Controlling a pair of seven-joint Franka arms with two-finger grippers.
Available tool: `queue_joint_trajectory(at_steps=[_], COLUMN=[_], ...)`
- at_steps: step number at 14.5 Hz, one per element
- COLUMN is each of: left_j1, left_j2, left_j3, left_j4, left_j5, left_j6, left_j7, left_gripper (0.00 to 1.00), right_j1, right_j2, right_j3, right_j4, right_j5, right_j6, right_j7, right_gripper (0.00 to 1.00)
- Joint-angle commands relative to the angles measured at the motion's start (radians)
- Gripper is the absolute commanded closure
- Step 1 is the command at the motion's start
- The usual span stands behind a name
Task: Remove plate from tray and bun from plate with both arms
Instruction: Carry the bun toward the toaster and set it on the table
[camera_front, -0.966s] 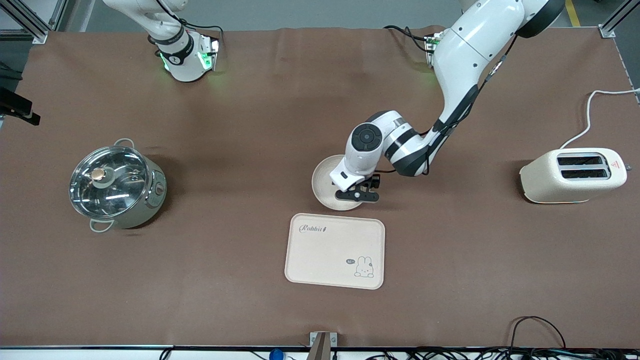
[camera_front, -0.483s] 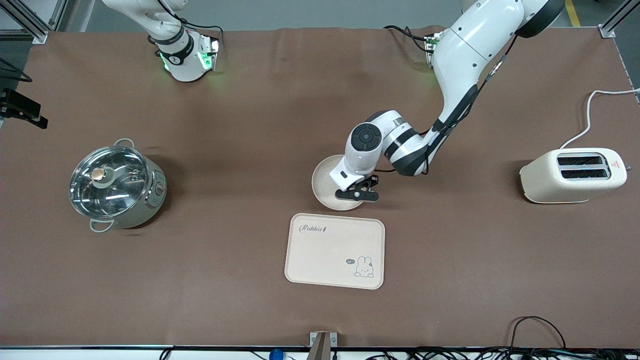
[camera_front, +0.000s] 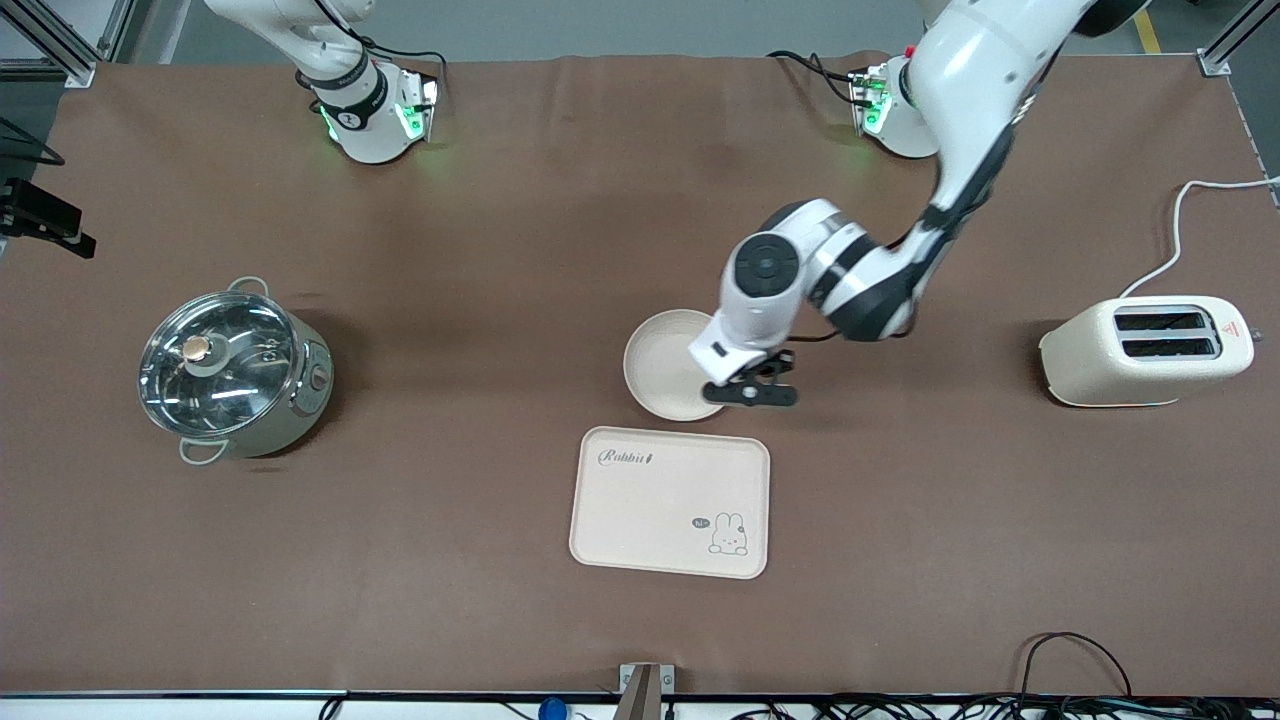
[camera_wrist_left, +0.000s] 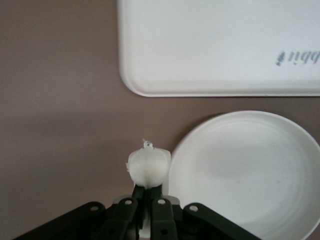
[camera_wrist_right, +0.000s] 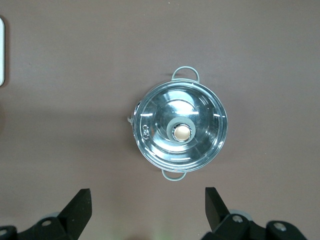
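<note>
Bun (camera_wrist_left: 148, 166) now clamped in left gripper (camera_wrist_left: 148, 196), apparently lifted past plate (camera_front: 665, 365) rim — right gripper (camera_wrist_right: 147, 209) waits, jaws spread, above pot (camera_wrist_right: 180, 130).

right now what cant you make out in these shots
- Small white bun: in the front view it is hidden under the left gripper; only the left wrist view shows it pinched, beside the round cream plate.
- Rectangular cream tray: cut off by the left wrist view's edges, its "Rabbit" script partly lost.
- Right gripper: partly cut off by the front view's left edge; its wrist view shows only open fingertips above the steel lidded pot.
</note>
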Motion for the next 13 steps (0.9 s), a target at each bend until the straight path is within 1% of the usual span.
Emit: queue_joint_trajectory(at_steps=[1,2,3,4,5,7,8,9,10,11,12,13], left_j1=[0.316,0.402,0.471,0.517,0.556,0.577,0.576,0.577,0.577,0.577,0.577,0.576], left_j2=[-0.055,-0.042,-0.034,-0.011,0.042,0.142,0.168,0.173,0.164,0.158,0.150,0.144], left_j3=[-0.153,-0.184,-0.193,-0.192,-0.190,-0.185,-0.173,-0.167,-0.167,-0.167,-0.169,-0.170], left_j4=[-0.101,-0.124,-0.162,-0.194,-0.213,-0.205,-0.201,-0.201,-0.199,-0.199,-0.195,-0.175], left_j5=[-0.025,-0.025,-0.025,-0.025,-0.023,0.019,0.067,0.105,0.128,0.131,0.131,0.133], left_j6=[0.003,0.029,0.078,0.139,0.204,0.255,0.273,0.283,0.281,0.277,0.276,0.272], left_j7=[0.192,0.263,0.329,0.374,0.412,0.428,0.428,0.429,0.432,0.431,0.434,0.435], left_gripper=[0.98,0.97,0.95,0.93,0.91,0.84,0.70,0.64,0.52,0.12,0.00,0.00], right_j1=[0.002,0.004,0.005,0.005,0.004,0.001,0.001,0.004,0.005,0.004,0.001,-0.002], right_j2=[-0.006,-0.006,-0.006,-0.008,-0.009,-0.009,-0.008,-0.008,-0.008,-0.008,-0.008,-0.006], right_j3=[0.001,0.001,0.001,0.001,0.002,0.001,0.001,0.001,0.001,0.001,0.001,-0.001], right_j4=[-0.009,-0.007,-0.007,-0.009,-0.010,-0.010,-0.010,-0.010,-0.010,-0.009,-0.009,-0.010], right_j5=[-0.013,-0.013,-0.013,-0.013,-0.013,-0.013,-0.011,-0.011,-0.013,-0.013,-0.011,-0.013], right_j6=[0.008,0.008,0.005,0.000,-0.003,0.001,0.005,0.005,0.006,0.008,0.009,0.014], right_j7=[0.013,0.013,0.013,0.013,0.013,0.013,0.013,0.014,0.013,0.013,0.013,0.013], right_gripper=[0.00,0.00,0.00,0.00,0.00,0.00,0.00,0.00,0.00,0.00,0.00,0.00])
